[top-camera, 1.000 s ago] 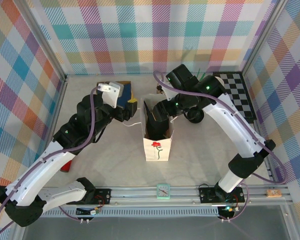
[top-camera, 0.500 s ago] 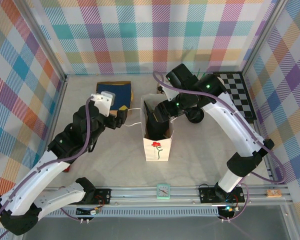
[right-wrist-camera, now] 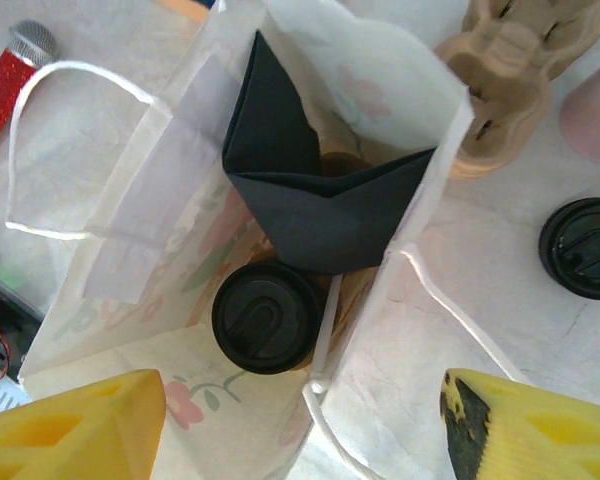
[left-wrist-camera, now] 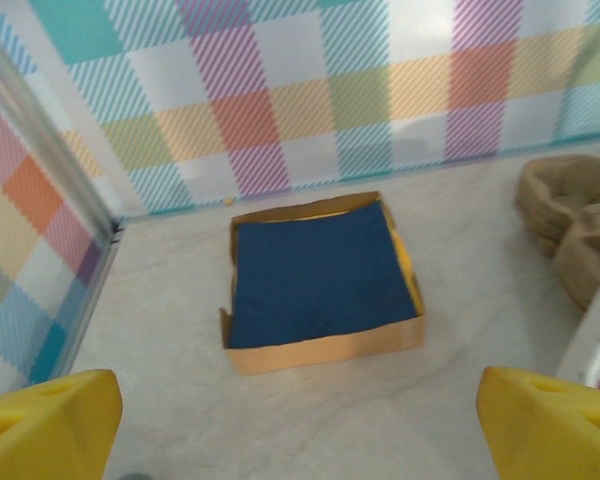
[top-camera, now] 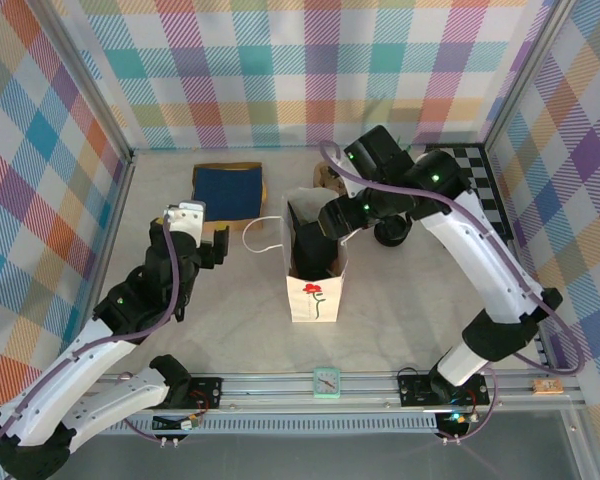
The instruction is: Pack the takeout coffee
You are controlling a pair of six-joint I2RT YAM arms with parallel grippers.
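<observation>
Takeout coffee (right-wrist-camera: 265,317) down inside the white paper bag (right-wrist-camera: 130,230), upright on the bottom, round black plastic lid facing up, just under a folded black paper sheet (right-wrist-camera: 325,205) standing across the bag's inside. Right gripper (right-wrist-camera: 300,428) above the bag's near rim, yellow fingers (right-wrist-camera: 75,425) spread wide, pinching nothing, clear of the lid below. Thin white cord handles (right-wrist-camera: 80,64) looped out on either side of the bag.

On the worktop (right-wrist-camera: 480,230) beside the bag: a loose black lid (right-wrist-camera: 585,247), a moulded pulp cup carrier (right-wrist-camera: 505,70), the side of a pink cup (right-wrist-camera: 595,115). On the other side, a red glitter microphone (right-wrist-camera: 10,85) lying flat.

From above, bag upright mid-worktop between the two arms, red flower print (top-camera: 318,293) on its front face. Left gripper (left-wrist-camera: 300,425) well apart from the bag, spread wide and empty, facing a shallow square cardboard tray (left-wrist-camera: 320,275), low-walled and lined in dark blue, near the plaid back wall (left-wrist-camera: 310,90).

Checkered board (top-camera: 475,185) in the far right corner. Small teal clock (top-camera: 326,382) on the aluminium rail (top-camera: 270,385) at the near edge. Worktop pale, faintly marbled, matte.
</observation>
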